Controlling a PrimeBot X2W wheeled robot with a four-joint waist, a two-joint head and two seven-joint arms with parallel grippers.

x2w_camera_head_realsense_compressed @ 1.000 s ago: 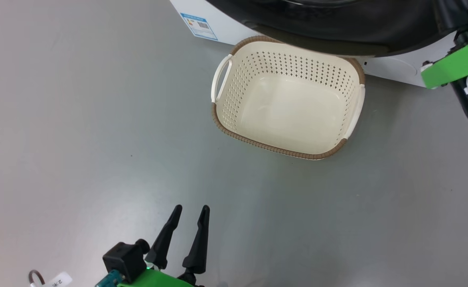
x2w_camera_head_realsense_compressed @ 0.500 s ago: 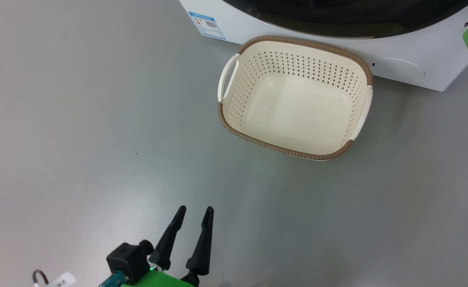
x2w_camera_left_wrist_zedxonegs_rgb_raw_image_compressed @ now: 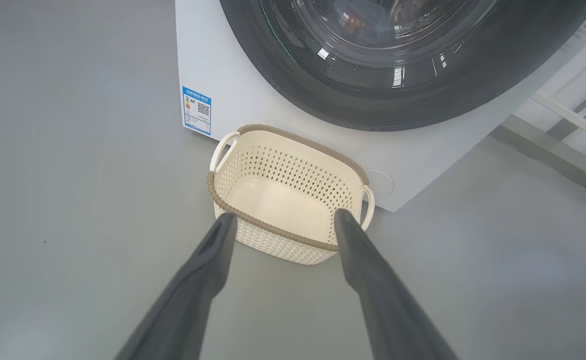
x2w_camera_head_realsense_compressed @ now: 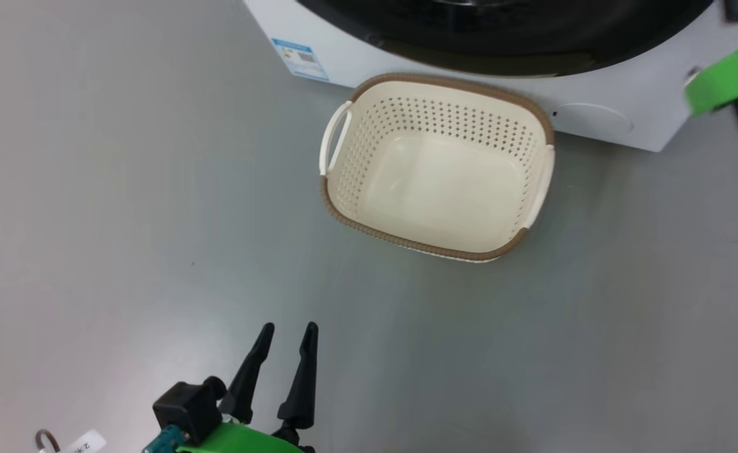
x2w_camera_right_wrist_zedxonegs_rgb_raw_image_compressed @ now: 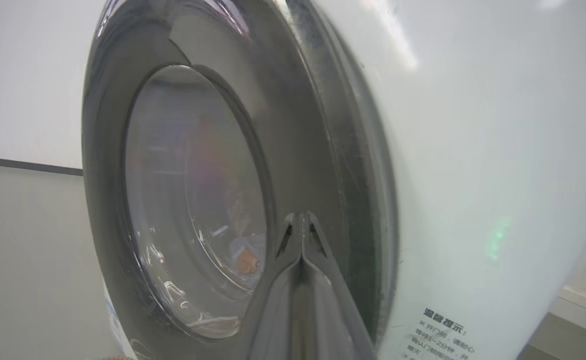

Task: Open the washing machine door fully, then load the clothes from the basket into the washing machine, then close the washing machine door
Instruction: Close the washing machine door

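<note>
While the washing machine door (x2w_camera_left_wrist_zedxonegs_rgb_raw_image_compressed: 387,75) lies against the washing machine (x2w_camera_left_wrist_zedxonegs_rgb_raw_image_compressed: 203,60), clothes (x2w_camera_right_wrist_zedxonegs_rgb_raw_image_compressed: 245,257) show behind its glass. The basket (x2w_camera_head_realsense_compressed: 438,182) stands just before the machine on grey floor (x2w_camera_head_realsense_compressed: 123,189). A blue label (x2w_camera_left_wrist_zedxonegs_rgb_raw_image_compressed: 196,110) marks the machine's lower corner. The left claw (x2w_camera_head_realsense_compressed: 289,327) gapes; the right claw (x2w_camera_right_wrist_zedxonegs_rgb_raw_image_compressed: 300,217) is shut beside the door ring.

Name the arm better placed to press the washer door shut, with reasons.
Right. The right end effector, shut, sits by the black ring of the washing machine door; the left end effector hangs open, short of the empty basket.
</note>
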